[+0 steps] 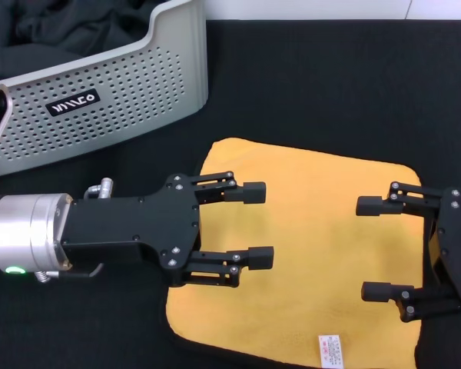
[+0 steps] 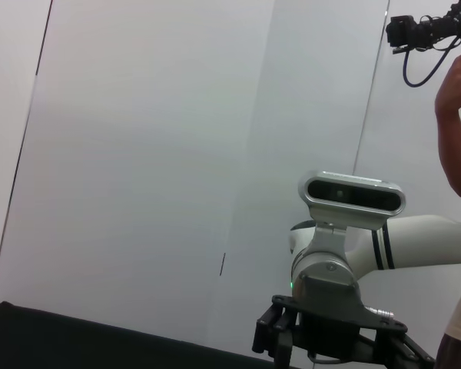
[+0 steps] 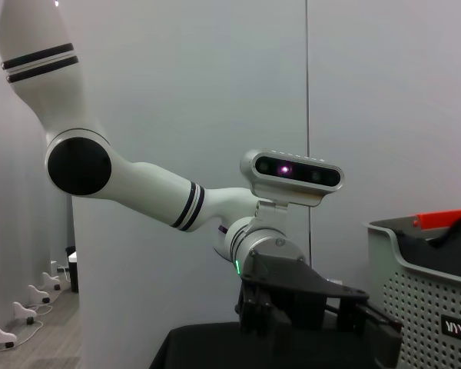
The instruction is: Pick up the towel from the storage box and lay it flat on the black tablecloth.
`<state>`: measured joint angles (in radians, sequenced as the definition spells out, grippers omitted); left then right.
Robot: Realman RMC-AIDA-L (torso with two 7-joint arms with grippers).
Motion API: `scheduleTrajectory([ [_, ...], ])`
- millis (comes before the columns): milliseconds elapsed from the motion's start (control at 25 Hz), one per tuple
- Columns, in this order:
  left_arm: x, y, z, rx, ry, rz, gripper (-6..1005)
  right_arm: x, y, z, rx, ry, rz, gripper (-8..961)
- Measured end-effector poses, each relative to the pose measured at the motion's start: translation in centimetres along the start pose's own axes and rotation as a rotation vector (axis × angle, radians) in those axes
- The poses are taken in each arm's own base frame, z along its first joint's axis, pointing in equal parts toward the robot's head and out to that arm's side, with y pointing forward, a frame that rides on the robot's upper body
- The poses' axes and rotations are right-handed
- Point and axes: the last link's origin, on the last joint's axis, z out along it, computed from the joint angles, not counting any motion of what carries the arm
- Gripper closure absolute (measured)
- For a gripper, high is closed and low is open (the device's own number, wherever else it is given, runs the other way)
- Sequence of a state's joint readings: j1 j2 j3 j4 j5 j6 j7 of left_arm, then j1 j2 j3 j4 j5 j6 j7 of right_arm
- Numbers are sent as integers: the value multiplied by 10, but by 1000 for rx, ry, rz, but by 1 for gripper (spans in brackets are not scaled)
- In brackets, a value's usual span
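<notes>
The yellow-orange towel [image 1: 315, 192] lies spread flat on the black tablecloth [image 1: 330, 84], its white label [image 1: 333, 350] at the near edge. My left gripper [image 1: 259, 224] is open and empty over the towel's left part. My right gripper [image 1: 369, 248] is open and empty over the towel's right edge, facing the left one. The light grey storage box [image 1: 115, 92] stands at the back left, apart from the towel. The right wrist view shows the left gripper [image 3: 307, 307] beside the box [image 3: 426, 300].
Plain black cloths [image 1: 61, 31] lie in the storage box. A red-orange piece [image 3: 446, 219] shows at the box rim. A person with a camera [image 2: 457, 115] stands beyond the table, behind my right arm [image 2: 330, 338].
</notes>
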<state>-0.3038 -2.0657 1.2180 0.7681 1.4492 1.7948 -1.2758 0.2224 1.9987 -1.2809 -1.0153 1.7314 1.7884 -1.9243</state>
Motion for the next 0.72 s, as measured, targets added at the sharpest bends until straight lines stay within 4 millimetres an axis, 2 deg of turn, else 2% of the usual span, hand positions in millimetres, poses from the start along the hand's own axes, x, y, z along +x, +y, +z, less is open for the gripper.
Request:
scheduleTrajectory([
  [720,5,1,1,-14,34,17,196,1,0,-1,5,-1,3,109],
])
